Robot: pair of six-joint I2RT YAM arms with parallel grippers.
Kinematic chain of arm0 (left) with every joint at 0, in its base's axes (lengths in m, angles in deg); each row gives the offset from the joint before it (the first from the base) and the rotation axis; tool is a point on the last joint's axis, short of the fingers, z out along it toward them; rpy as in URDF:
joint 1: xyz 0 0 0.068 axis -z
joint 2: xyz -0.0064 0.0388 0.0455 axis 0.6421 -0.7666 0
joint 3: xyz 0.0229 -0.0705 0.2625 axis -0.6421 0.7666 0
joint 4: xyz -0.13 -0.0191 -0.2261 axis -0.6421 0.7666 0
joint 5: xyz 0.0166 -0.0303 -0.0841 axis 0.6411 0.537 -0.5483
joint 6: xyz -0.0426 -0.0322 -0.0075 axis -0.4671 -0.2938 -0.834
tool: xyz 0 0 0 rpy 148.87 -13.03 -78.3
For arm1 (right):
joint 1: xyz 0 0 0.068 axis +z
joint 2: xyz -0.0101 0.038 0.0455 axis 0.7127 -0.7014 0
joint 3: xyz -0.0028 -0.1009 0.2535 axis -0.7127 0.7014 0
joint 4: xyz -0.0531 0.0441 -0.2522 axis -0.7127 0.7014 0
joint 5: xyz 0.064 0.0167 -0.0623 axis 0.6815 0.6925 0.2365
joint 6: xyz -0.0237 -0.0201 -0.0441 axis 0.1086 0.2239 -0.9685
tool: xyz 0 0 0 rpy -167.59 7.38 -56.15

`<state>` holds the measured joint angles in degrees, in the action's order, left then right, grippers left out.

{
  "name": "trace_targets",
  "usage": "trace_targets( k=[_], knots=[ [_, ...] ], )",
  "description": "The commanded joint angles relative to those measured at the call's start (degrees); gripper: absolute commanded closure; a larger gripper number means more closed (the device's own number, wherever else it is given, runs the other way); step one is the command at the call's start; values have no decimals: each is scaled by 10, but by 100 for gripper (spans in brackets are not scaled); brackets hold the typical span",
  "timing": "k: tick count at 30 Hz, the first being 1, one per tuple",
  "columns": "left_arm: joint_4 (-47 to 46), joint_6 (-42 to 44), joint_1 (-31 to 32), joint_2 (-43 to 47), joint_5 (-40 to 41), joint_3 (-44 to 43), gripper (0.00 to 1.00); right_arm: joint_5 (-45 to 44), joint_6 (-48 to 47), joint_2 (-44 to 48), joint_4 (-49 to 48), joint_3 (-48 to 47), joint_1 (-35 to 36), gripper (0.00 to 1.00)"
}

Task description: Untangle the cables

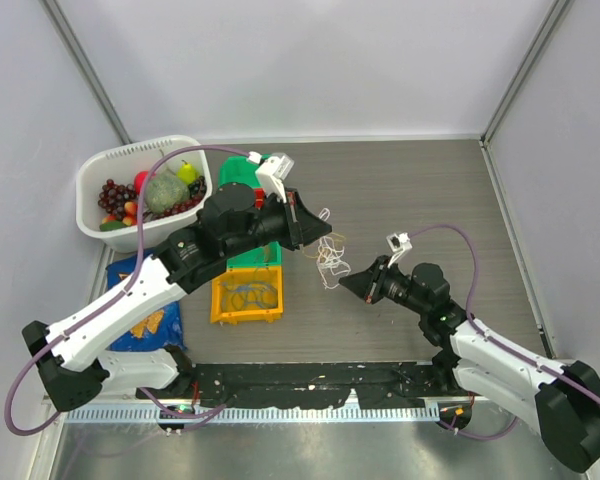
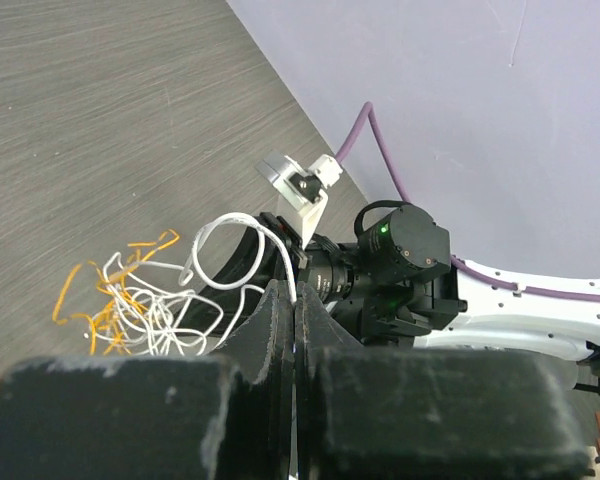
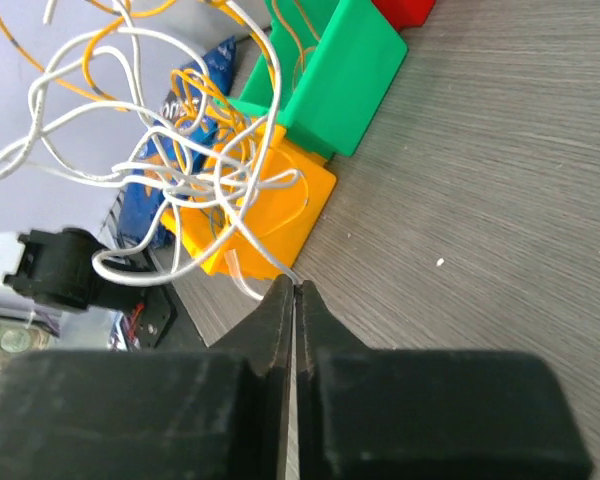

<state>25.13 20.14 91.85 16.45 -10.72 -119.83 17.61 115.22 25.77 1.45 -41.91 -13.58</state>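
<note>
Right pincer [image 1: 346, 285]: clenched, its tips nipping the end of one white cord of the cables [image 1: 329, 256]; only a hairline seam showed between the fingers.
Cables: a loose knot of white and orange cords hung between the two pincers, just beyond the right one's tips and below the left one's. Whether the lowest loops touched the surface [image 1: 420, 190] could not be told.
Left pincer [image 1: 316, 234]: clenched on a white loop that ran straight into its closed tips, raised above the knot.
Step in hand: judged to be drawing a white cord out of the orange ones.
How to do it well: part the pincers slowly and sideways, and watch whether the orange loops slide off or cinch. Stop if the knot tightens, since thin cords slip easily from a tip grip.
Yellow bin [image 1: 218, 305]: beyond the knot from the right pincer, with thin looped cords inside.
Green bin [image 3: 350, 70]: just past the yellow one.
Basket [image 1: 130, 155]: farthest, behind the left arm, holding fruit.
</note>
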Motion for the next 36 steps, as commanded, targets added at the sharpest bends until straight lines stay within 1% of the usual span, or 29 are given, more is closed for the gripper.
trace_targets(
  k=[1, 2, 3, 4, 5, 6, 7, 8, 9, 10, 14, 16, 21, 23, 27, 28, 30, 31, 33, 35, 36],
  knots=[
    [-23, 4, 1, 29, 6, -17, 100, -55, 1, 5, -20, -17, 4, 99],
    [-14, 11, 1, 33, 19, -17, 100, -103, -1, 10, 36, -21, 5, 99],
    [-5, 17, 2, 41, 39, -17, 100, -176, -1, 25, 105, -28, 4, 99],
    [5, 25, 1, 55, 59, -14, 100, -214, 3, 32, 154, -35, 4, 99],
    [9, 31, 1, 69, 83, -12, 100, -316, 18, 47, 241, -46, 5, 99],
    [9, 39, 1, 81, 102, -9, 100, -360, 30, 54, 291, -53, 3, 99],
    [8, 50, 1, 97, 116, -6, 100, -449, 59, 63, 374, -68, 2, 99],
    [8, 56, 1, 109, 132, -5, 100, -491, 87, 69, 408, -74, 0, 99],
    [5, 64, 1, 123, 149, -2, 100, -540, 98, 71, 472, -90, -8, 99],
    [4, 69, 1, 138, 164, 0, 100, -563, 133, 69, 499, -98, -14, 99],
    [9, 92, 1, 186, 239, 7, 100, -567, 192, 40, 569, -130, -69, 99],
    [10, 101, 2, 206, 257, 9, 100, -574, 192, 37, 585, -145, -85, 99],
    [22, 108, 1, 233, 264, 6, 100, -584, 164, 35, 593, -167, -130, 99],
    [31, 110, 1, 235, 262, 0, 100, -577, 153, 32, 594, -173, -162, 99],
    [51, 126, 1, 251, 283, -20, 100, -504, 113, 23, 575, -181, -264, 100],
    [54, 132, 1, 259, 291, -24, 100, -475, 92, 23, 564, -182, -306, 99],
    [59, 148, 2, 271, 304, -33, 100, -444, 57, 16, 555, -195, -364, 99],
    [61, 153, 1, 275, 310, -37, 100, -438, 30, 9, 553, -200, -379, 99],
    [67, 155, 1, 277, 305, -42, 100, -441, 3, -11, 553, -221, -395, 100],
    [73, 146, 1, 261, 271, -49, 100, -455, -15, -20, 554, -239, -395, 99],
    [74, 137, 1, 251, 237, -49, 100, -452, -21, -21, 544, -242, -395, 99]
  ],
)
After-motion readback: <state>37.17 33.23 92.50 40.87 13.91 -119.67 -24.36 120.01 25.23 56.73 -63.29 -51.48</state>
